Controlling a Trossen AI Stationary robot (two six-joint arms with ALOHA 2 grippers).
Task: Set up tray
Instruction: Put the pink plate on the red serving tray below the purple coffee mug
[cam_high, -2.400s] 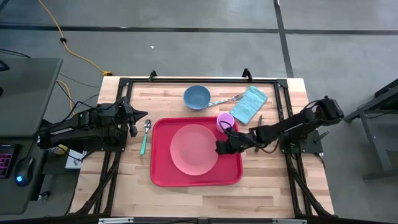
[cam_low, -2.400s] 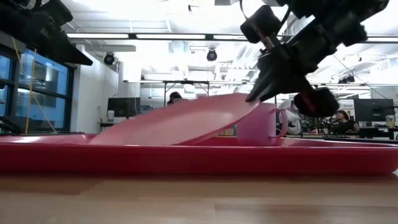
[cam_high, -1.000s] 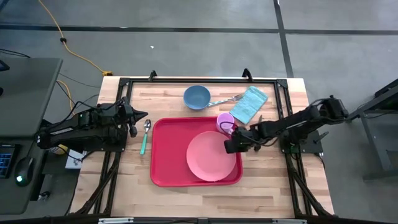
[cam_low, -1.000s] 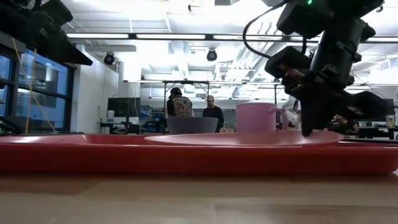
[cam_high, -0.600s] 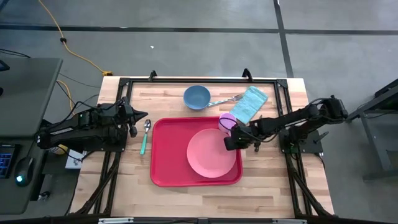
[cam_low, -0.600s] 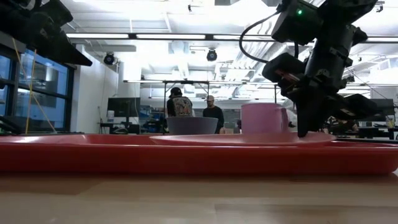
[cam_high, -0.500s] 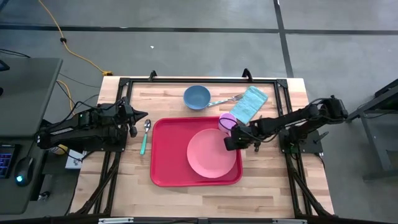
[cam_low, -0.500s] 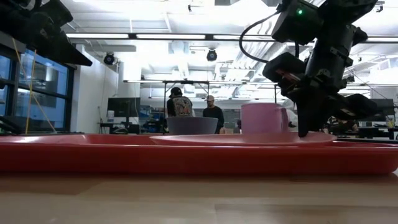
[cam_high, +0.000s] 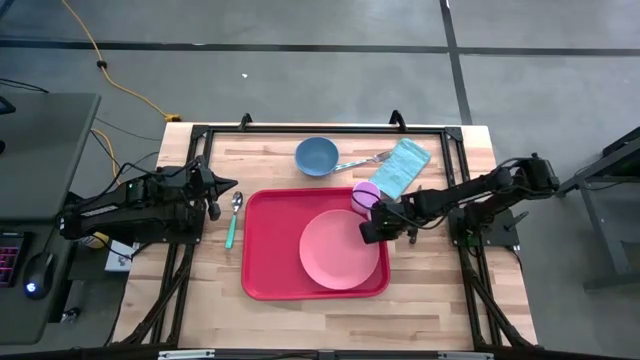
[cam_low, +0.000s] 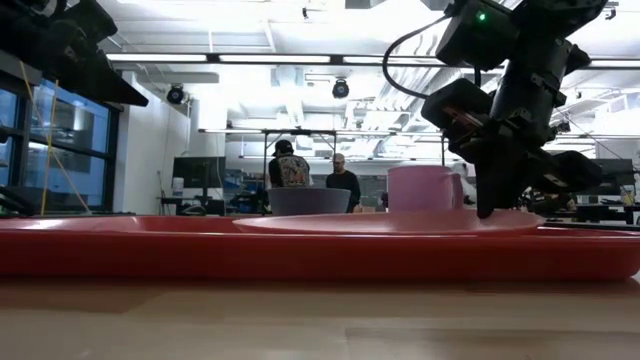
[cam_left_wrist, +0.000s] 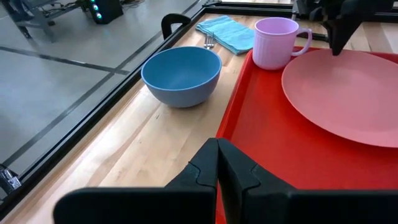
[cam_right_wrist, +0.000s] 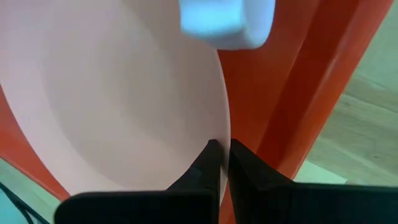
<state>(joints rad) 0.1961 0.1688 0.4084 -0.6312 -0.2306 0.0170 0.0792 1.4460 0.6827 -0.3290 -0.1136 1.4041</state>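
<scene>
The red tray (cam_high: 262, 240) lies on the wooden table. A salmon-pink plate (cam_high: 335, 255) sits in its right half and looks level in the low view (cam_low: 380, 223). A pink mug (cam_high: 363, 194) stands upright in the tray's far right corner. My right gripper (cam_high: 368, 232) is at the plate's right edge and shut on it. My left gripper (cam_left_wrist: 217, 144) is shut and holds nothing. It waits off the tray's left side, at the table's left edge (cam_high: 232, 184). My right gripper pinches the plate's rim (cam_right_wrist: 225, 127) at the plate's right side between its two fingers (cam_right_wrist: 208, 163). The fingers slant steeply down from the table's right (cam_low: 487, 205). The plate lies about level in the tray; whether the held edge is raised I cannot tell.
A blue bowl (cam_high: 316, 156), a fork (cam_high: 360, 160) and a folded teal napkin (cam_high: 400, 168) lie beyond the tray's far edge. A green-handled spoon (cam_high: 233, 215) lies just left of the tray. Bare wood shows along the near edge.
Since the earliest frames my right gripper has drawn the plate from the tray's middle toward its right side. The plate was tilted with its right edge raised and has come down level. Over the last second nothing has clearly shifted.
</scene>
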